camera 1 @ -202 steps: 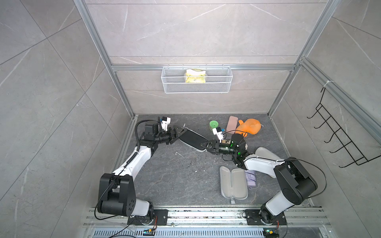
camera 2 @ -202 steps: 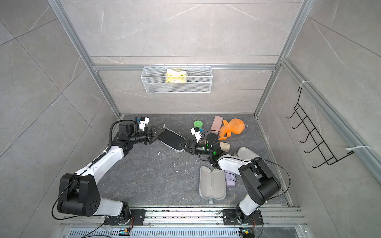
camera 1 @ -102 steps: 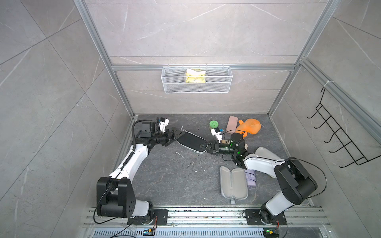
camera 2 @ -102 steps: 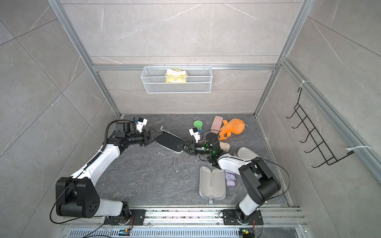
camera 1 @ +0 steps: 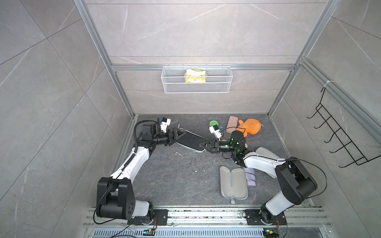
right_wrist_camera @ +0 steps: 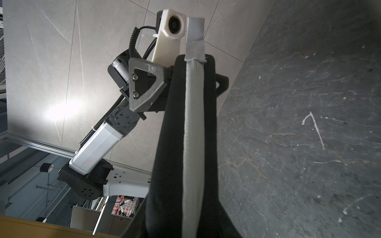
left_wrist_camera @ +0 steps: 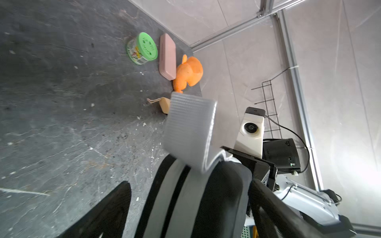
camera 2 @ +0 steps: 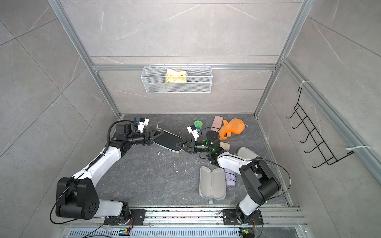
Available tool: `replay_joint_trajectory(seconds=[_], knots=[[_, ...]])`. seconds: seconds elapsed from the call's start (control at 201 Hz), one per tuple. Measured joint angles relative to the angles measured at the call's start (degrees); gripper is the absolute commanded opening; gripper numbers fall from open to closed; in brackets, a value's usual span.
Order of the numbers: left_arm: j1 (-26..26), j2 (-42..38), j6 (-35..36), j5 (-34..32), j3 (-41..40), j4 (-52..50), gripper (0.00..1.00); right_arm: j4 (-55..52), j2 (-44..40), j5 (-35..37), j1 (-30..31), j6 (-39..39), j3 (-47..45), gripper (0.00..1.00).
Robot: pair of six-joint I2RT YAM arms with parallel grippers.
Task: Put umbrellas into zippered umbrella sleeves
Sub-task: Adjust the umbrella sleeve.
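The black sleeve (camera 1: 189, 141) looks stiff, light; right tool (camera 1: 201, 145) clamps its right end, left tool (camera 1: 179, 136) straddles left end, grip unclear.

What I count in my cell
I see three zip cases: black zip case (camera 1: 189, 141), open grey-lined case (camera 1: 233, 182), pale case (camera 1: 265, 152). Two umbrellas: lilac umbrella (camera 1: 250, 177), beige umbrella (camera 2: 225, 146). One each: pink case (camera 1: 232, 121), orange plush toy (camera 1: 250, 126), green-lidded tub (camera 1: 214, 123), wire basket (camera 1: 196, 90), yellow packet (camera 1: 195, 76), black hook rack (camera 1: 340, 129).
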Motion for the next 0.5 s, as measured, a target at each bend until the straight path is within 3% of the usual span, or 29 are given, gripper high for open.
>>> replay_joint_trajectory(seconds=[0.159,0.274,0.388,0.498], knots=[[-1.2,1.8,-4.4,4.3,-0.7,7.3,0.61,0.4,0.1,-0.6,0.0,0.7,0.6,0.26],[-1.3,2.5,-5.9,5.7,-0.7,10.4,0.38,0.7,0.1,-0.9,-0.4,1.1,0.6,0.39],[-1.3,2.4,-7.4,7.0,-0.6,12.7,0.28,0.3,0.1,-0.8,-0.5,1.0,0.5,0.57],[-1.5,2.5,-7.3,6.9,-0.7,12.9,0.18,1.5,-0.2,0.2,-0.7,-0.3,-0.3,0.67]])
